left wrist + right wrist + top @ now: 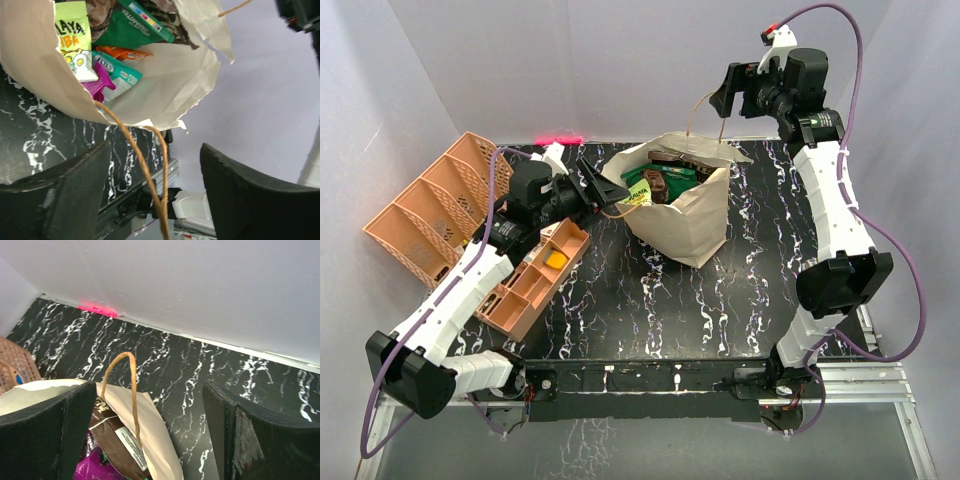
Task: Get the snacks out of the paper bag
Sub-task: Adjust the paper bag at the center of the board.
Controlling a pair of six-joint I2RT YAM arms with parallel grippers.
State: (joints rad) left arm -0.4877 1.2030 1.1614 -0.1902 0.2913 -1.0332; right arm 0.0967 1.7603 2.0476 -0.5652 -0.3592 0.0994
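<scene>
The cream paper bag (685,220) stands open in the middle of the table. Snacks (658,182) fill it. In the left wrist view I see into the bag (170,85): a yellow-green packet (72,35), a green one (135,22), an orange one (125,52), a teal one (118,70) and a purple one (97,86). My left gripper (605,190) is open at the bag's left rim, with a tan handle (150,165) hanging between its jaws (155,192). My right gripper (725,93) is open above the bag's back right, and the other handle (127,390) and a brown pouch (117,445) show below it (150,440).
An orange compartment tray (530,285) with small items lies at the left under my left arm. An orange lattice rack (430,215) stands further left. A red mark (558,138) lies at the back edge. White walls close in the back and sides.
</scene>
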